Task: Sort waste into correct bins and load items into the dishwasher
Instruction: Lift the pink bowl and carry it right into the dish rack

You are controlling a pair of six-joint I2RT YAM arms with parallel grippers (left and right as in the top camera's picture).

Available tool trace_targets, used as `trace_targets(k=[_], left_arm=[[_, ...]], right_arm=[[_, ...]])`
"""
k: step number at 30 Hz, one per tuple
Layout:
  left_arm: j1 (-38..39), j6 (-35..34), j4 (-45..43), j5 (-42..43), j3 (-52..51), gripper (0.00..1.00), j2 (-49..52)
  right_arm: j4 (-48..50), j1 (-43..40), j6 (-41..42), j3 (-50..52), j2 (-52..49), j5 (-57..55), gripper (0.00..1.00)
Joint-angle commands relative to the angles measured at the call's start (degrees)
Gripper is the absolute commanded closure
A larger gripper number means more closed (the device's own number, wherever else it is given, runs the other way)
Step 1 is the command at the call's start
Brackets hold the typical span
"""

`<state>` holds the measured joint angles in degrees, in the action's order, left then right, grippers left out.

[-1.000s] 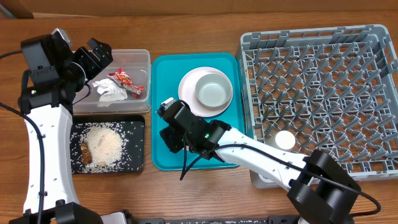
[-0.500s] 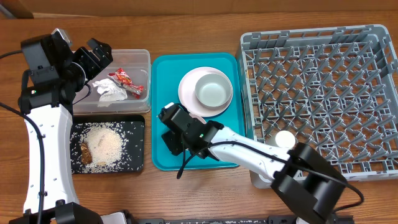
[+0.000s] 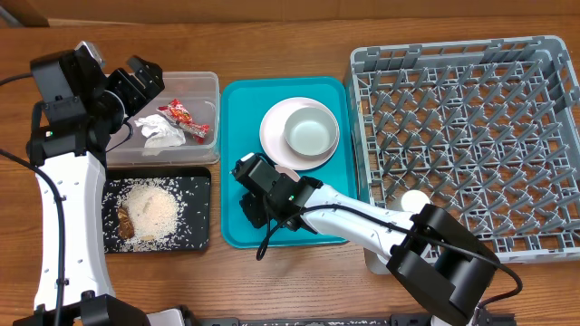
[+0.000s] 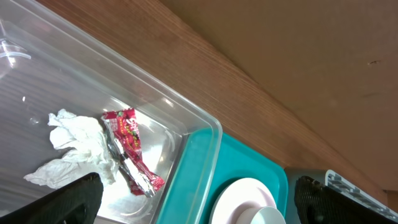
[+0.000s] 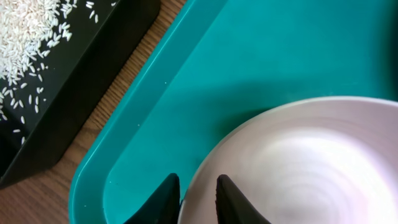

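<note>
On the teal tray [image 5: 186, 62], right end effector [image 5: 197, 182] closes on plate [image 5: 311, 162].

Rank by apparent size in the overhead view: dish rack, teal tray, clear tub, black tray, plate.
1. dish rack, largest by far
2. teal tray
3. clear tub and black tray: footprints look alike, so not ranked
4. plate, smallest

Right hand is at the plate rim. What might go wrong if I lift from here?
1. The right hand is still closing on the rim of the plate, so the plate may tilt or slip out when lifted.
2. The bowl sits on another plate; a bump could slide it off onto the teal tray.
</note>
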<state>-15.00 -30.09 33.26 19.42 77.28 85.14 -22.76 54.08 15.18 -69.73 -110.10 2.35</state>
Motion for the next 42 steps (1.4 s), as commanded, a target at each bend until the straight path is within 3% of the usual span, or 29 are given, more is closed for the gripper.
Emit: trace_targets(k=[1, 18, 26, 30, 35, 42], left_arm=[[0.13, -0.37, -0.07, -0.52, 0.57, 0.0, 0.35], [0.13, -0.37, -0.07, -0.52, 0.57, 0.0, 0.35], [0.13, -0.37, -0.07, -0.52, 0.57, 0.0, 0.35], [0.13, -0.37, -0.07, -0.55, 0.57, 0.0, 0.35], [0.13, -0.37, -0.07, -0.52, 0.57, 0.0, 0.35], [0.13, -0.37, -0.07, -0.52, 0.57, 0.0, 0.35]], right_arm=[[-0.48, 0.02, 0.0, 0.35, -0.07, 1.88, 0.78], [-2.69, 0.02, 1.75, 0.35, -0.07, 3.3, 0.8], [-2.84, 0.02, 1.77, 0.35, -0.07, 3.3, 0.85], [-2.82, 0.02, 1.75, 0.35, -0.07, 3.3, 0.96], [-2.75, 0.0, 1.79, -0.42, 0.26, 3.34, 0.96], [-10.21, -0.15, 1.95, -6.4, 4.09, 7.04, 0.96]])
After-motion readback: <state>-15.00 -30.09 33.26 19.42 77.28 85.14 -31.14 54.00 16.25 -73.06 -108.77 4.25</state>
